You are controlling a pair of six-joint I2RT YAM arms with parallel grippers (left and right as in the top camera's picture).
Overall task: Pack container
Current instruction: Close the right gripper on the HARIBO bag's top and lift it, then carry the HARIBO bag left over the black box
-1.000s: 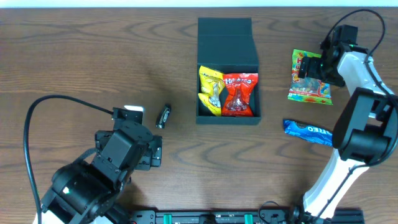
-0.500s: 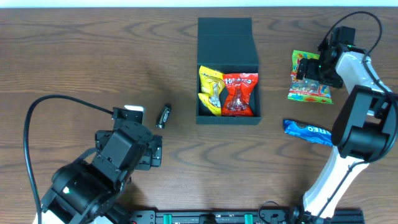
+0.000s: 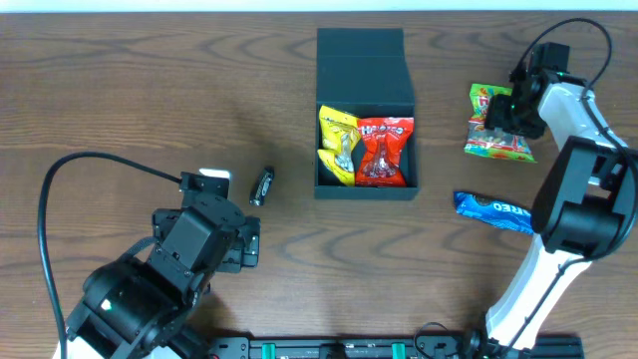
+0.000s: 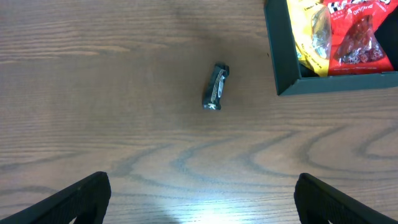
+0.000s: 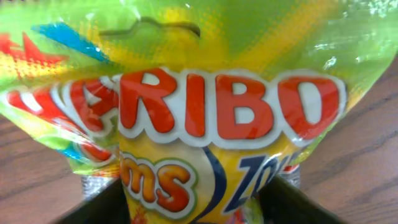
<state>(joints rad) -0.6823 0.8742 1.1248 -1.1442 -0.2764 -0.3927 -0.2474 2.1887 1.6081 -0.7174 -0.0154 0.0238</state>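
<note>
**Left gripper** [image 4: 202, 183]: nearest the robot, left of the container and well apart from it. The fingers are spread wide and hold nothing. No hazard here.

**Small dark foil-wrapped sweet** [image 4: 216, 86]: lies flat on the brown wood-grain table [image 3: 130, 90], left of the container and clear of its wall. It is slim and low, so wide-set fingers could skate over it or nudge it aside.

**Blue glossy biscuit packet** [image 3: 493, 210]: lies on the table right of the container, on the near side, untouched.

**Container**: the matte dark square cardboard box [image 3: 364, 65] stands mid-table with its flap lid open on the far side. A yellow sweet packet [image 3: 337, 143] and a red sweet packet [image 3: 384, 152] lie side by side inside and cover most of the floor.

**Right gripper** [image 3: 498, 108]: farthest out, right of the container and level with its hinge. Its fingers flank the lower part of a green and yellow Haribo film bag [image 5: 205, 112] and are still closing on it. The pads themselves are hidden.

**Assessed risks:**
- The slick film may slip out during the carry.
- The hanging bag may snag the container's right wall and shove the light box.
- With little floor left, the bag may sit proud and keep the lid from closing.
</note>
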